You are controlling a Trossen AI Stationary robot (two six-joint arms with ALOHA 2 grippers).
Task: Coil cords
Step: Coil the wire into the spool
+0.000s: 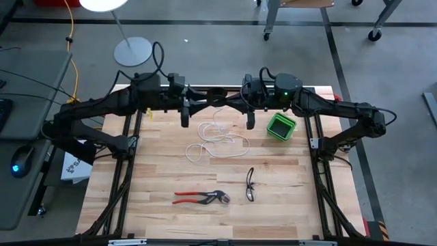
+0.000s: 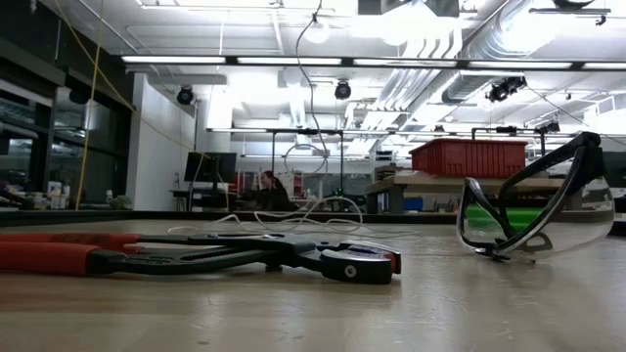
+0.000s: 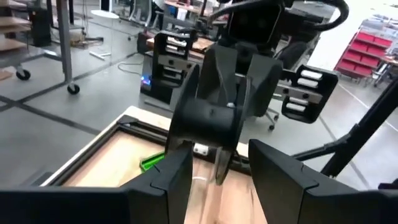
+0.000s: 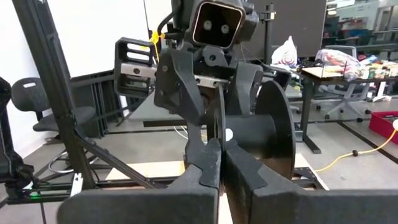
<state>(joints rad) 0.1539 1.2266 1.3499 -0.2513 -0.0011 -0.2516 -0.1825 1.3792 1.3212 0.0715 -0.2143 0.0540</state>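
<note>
With the black spool (image 4: 258, 140) held above the table's (image 1: 205, 219) far edge, the left gripper (image 4: 214, 118) is still part open around one flange and the right gripper's (image 3: 227, 146) 2 fingers pinch the other, so the white cord (image 1: 217, 140) trailing loose below may snag or slip off while winding.

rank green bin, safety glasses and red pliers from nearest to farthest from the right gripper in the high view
From the right gripper:
1. Green bin, right beside it, on its outer side.
2. Safety glasses, toward the front edge.
3. Red pliers, front, farther across to the left.
</note>
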